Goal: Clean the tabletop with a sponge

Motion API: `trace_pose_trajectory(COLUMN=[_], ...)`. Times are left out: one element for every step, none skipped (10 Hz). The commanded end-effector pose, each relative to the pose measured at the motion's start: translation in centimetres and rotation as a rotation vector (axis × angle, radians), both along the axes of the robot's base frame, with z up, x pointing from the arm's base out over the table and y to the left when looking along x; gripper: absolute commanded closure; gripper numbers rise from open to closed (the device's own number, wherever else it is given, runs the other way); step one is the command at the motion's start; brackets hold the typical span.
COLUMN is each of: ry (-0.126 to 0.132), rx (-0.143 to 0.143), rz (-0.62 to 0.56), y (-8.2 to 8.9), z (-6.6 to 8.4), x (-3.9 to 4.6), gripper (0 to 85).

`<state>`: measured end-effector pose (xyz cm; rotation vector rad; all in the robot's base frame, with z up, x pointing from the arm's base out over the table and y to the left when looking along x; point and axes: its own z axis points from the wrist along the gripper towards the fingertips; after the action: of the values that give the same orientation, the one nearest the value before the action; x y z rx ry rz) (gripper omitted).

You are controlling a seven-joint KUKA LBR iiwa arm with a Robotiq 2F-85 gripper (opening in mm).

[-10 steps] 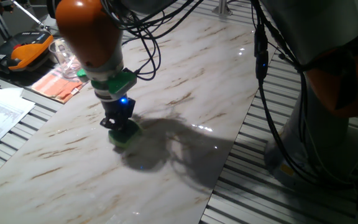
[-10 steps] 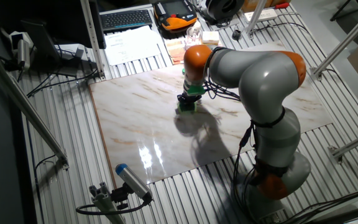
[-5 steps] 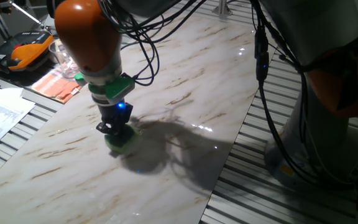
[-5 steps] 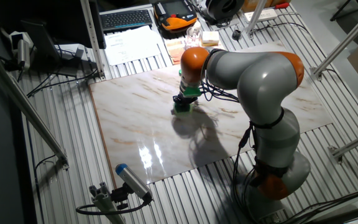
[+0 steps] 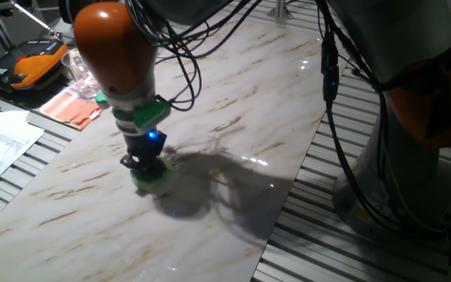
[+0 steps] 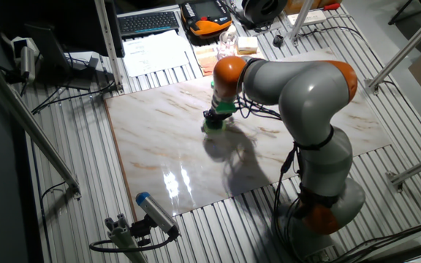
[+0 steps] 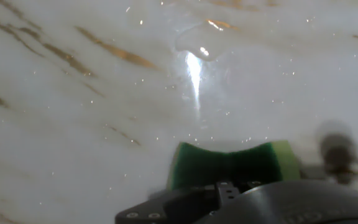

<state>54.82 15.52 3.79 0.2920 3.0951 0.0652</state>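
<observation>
Since a second ago the gripper (image 5: 142, 161) and the sponge (image 5: 150, 175) it holds have slid a little across the tabletop (image 5: 233, 94), toward the slab's left end as one fixed view shows it; over the last half second they have barely shifted. Both fingers are clamped on the sponge from above, and the sponge sits flat against the marble, with its green edge showing below and beside the black fingers. A blue light glows on the gripper body just above them. From the other fixed view the gripper (image 6: 214, 117) presses the sponge (image 6: 213, 124) onto the slab's far half, nearer the edge where an orange cloth (image 6: 205, 54) and papers (image 6: 153, 50) lie on the grey slats. The arm's shadow falls on the marble beside the sponge. In the hand view the sponge (image 7: 229, 164) fills the lower middle, dark green with a paler strip at its right end, its upper edge curved inward; the gripper's black body covers its lower part. Beyond it the tabletop (image 7: 73, 112) shows brown veins and a bright glare patch.
</observation>
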Motion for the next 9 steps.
trace_pose_trajectory(ry=[0.0, -0.004, -0.008, -0.013, -0.02, -0.02, -0.019, -0.018, -0.016], rx=[-0.005, -0.015, -0.02, -0.024, -0.043, -0.052, -0.055, -0.054, -0.057], rz=[0.007, 0.013, 0.014, 0.017, 0.022, 0.028, 0.038, 0.049, 0.057], y=[-0.5, -1.0, -1.2, -1.4, -1.6, -1.9, -2.4, -2.9, -3.4], z=[0.2, 0.4, 0.3, 0.1, -0.1, 0.0, 0.2, 0.4, 0.7], x=[0.62, 1.07, 1.42, 1.69, 1.94, 2.25, 2.63, 2.98, 3.3], gripper=[85.0, 85.0, 85.0, 85.0, 85.0, 85.0, 85.0, 85.0, 85.0])
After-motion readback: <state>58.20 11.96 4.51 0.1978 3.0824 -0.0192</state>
